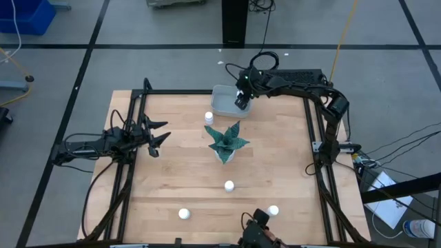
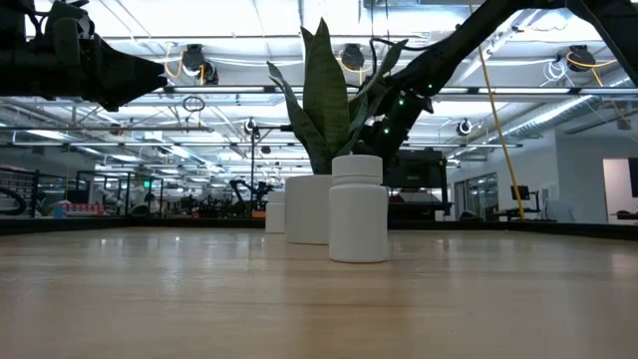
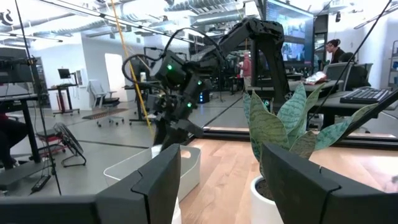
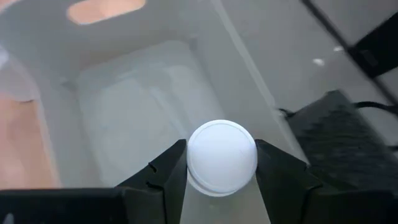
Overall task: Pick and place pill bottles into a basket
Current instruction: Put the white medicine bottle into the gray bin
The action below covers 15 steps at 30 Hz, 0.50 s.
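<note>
**Desk editor:** What does the right tool (image 4: 221,163) have?

**Photographer:** A pill bottle (image 4: 222,155), clamped between its two fingers and hanging over the basket (image 4: 134,106). The wrist view looks straight down on the round white cap, with the basket's pale floor directly beneath it.

**Desk editor:** Which way does the bottle point?

**Photographer:** Cap toward the wrist, base toward the basket floor. Its long axis runs up and down, in line with the tool's reach, as far as the cap's round outline shows.

**Desk editor:** What could go wrong?

**Photographer:** In the overhead view the tool sits near one side wall of the basket rather than over its middle. Released from height, the bottle could tip, strike the rim and roll out onto the desk (image 1: 186,179). A loose pinch on the smooth cap could also let it slip early.

**Desk editor:** And the rest?

**Photographer:** Four more pill bottles stand upright on the desk: one (image 1: 209,117) just beside the basket, on the desk side of the right tool; three (image 1: 229,184) (image 1: 184,213) (image 1: 273,210) well away from it, beyond the green plant (image 1: 226,142). The left tool (image 1: 157,136) waits at its own edge of the desk with fingers spread and nothing between them.
</note>
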{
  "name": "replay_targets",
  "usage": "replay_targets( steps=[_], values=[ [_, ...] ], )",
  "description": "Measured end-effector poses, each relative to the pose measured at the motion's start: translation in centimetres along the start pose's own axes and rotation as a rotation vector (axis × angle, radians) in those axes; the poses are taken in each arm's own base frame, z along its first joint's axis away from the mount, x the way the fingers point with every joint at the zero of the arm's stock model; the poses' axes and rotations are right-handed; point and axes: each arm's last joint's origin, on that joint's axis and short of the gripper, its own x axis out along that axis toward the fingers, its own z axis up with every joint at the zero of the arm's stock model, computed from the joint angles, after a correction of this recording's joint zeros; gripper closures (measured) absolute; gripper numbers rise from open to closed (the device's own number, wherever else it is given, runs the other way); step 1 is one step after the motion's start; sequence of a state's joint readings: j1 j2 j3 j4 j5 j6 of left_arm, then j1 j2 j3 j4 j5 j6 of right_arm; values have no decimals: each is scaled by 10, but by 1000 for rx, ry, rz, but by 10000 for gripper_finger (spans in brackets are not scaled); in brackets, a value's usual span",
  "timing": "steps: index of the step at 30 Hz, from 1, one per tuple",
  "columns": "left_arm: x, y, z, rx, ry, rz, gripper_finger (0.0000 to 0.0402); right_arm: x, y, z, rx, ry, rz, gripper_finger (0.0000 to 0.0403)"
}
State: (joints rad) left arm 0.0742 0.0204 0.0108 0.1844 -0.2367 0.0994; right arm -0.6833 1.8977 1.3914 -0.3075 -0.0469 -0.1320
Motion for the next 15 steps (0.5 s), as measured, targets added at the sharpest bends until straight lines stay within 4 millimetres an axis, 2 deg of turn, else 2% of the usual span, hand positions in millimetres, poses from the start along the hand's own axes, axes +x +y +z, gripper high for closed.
replay_targets(
  steps=[15],
  values=[
    [0,0,0,0,0,0,174,9,-2,-14,29,-34,26,233]
  ],
)
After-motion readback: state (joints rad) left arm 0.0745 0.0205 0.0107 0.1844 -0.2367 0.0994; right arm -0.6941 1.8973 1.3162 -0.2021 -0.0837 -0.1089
